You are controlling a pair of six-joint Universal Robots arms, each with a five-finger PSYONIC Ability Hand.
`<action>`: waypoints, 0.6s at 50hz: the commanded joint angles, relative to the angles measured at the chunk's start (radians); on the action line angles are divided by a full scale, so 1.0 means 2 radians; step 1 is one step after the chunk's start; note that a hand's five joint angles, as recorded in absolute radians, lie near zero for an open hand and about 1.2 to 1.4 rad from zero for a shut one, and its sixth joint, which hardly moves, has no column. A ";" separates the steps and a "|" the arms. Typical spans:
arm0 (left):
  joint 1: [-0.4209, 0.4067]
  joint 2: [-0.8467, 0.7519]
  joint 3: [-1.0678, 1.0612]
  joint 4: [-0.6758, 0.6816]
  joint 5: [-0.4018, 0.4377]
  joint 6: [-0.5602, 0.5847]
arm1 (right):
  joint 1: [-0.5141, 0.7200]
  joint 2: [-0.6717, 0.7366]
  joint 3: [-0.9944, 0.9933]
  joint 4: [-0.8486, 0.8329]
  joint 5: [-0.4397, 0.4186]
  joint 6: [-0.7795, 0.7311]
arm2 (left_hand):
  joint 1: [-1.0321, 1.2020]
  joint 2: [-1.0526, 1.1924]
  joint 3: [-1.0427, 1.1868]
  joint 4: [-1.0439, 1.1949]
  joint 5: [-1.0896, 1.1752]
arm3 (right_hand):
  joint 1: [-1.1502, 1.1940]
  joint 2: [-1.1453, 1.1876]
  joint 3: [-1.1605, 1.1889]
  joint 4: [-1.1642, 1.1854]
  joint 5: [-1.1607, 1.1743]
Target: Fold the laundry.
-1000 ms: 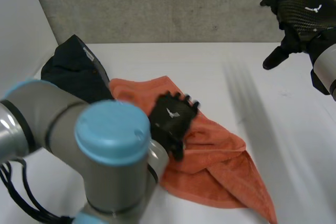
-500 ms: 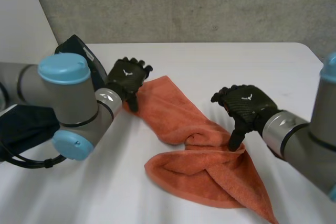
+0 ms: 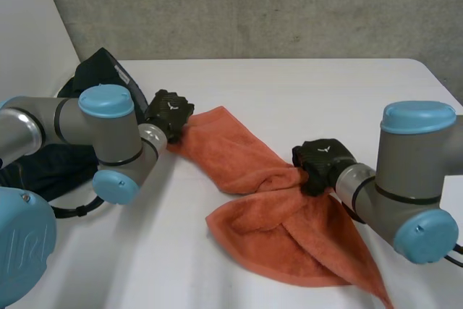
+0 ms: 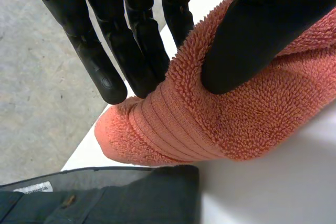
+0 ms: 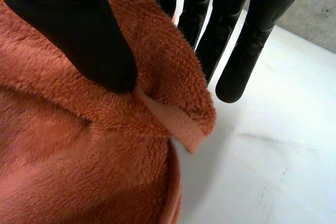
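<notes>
Two grips are seen on the orange towel [image 3: 275, 215], which lies twisted mid-tabletop. Its end near the dark garment [image 3: 101, 81] is pinched by the left hand [image 3: 170, 110], and a bunched edge by the right hand [image 3: 322, 161]. No fold is made yet; flattening is judged to come first.

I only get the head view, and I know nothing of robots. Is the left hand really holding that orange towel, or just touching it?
Observer: Holding. Its wrist view shows the left hand pinching the towel's hemmed corner between thumb and fingers.
Operator: And the right hand?
Observer: The right hand pinches a folded edge the same way, thumb on top and fingers behind, with a strip of hem poking out below the thumb.
</notes>
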 commanded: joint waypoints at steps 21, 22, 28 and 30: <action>-0.030 0.351 -0.135 -0.014 -0.089 -0.147 | -0.009 -0.136 -0.183 0.128 0.004 -0.178 | 0.135 0.103 0.109 0.101 0.128 | 0.230 0.113 0.111 0.106 0.129; -0.032 0.361 -0.146 -0.019 -0.090 -0.147 | -0.009 -0.142 -0.179 0.155 0.006 -0.201 | 0.135 0.103 0.109 0.101 0.128 | 0.230 0.113 0.111 0.106 0.129; -0.049 0.424 -0.205 -0.074 -0.090 -0.148 | -0.024 -0.184 -0.174 0.223 0.002 -0.236 | 0.135 0.103 0.109 0.101 0.128 | 0.230 0.113 0.111 0.106 0.129; -0.056 0.434 -0.216 -0.095 -0.090 -0.151 | -0.031 -0.195 -0.174 0.231 -0.002 -0.236 | 0.135 0.103 0.109 0.101 0.128 | 0.230 0.113 0.111 0.106 0.129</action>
